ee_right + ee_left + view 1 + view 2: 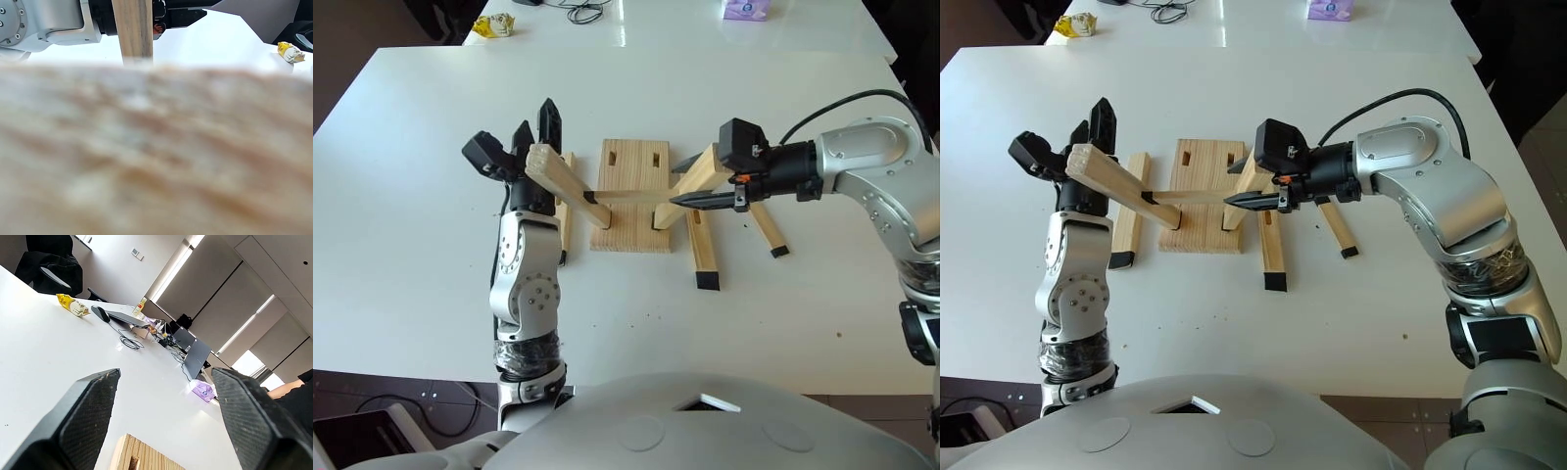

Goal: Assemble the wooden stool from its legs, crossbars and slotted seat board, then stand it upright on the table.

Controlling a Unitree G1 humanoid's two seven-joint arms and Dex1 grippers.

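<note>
- White bench [411, 245], nearest the robot: one loose leg [702, 250] lies flat, black foot toward the robot. A loose crossbar [767, 230] lies angled near its right side.
- On the left, a second loose leg [566, 211] lies flat just beside the seat board, partly hidden by the left arm.
- Seat board [629, 230] lies flat mid-bench, with two slots visible near its far edge.
- Above the board a crossbar [631, 196] runs level and joins two tilted legs, the raised left leg [563, 178] and the raised right leg [703, 168]. Their lower ends point in toward the board.
- Left gripper [535, 119] sits at the upper end of the raised left leg, pointing away from the robot. Its jaws are released: the left wrist view shows the fingers [88, 416] well apart with nothing between the tips.
- Right gripper [690, 201] points left, with its fingers on either side of the raised right leg and close to the crossbar's right end. Cannot tell whether its jaws are clenched on the wood. In the right wrist view blurred wood lies close to the camera.
- Far back: a yellow packet [494, 24], a dark cable [582, 12] and a purple pack [744, 10].
</note>
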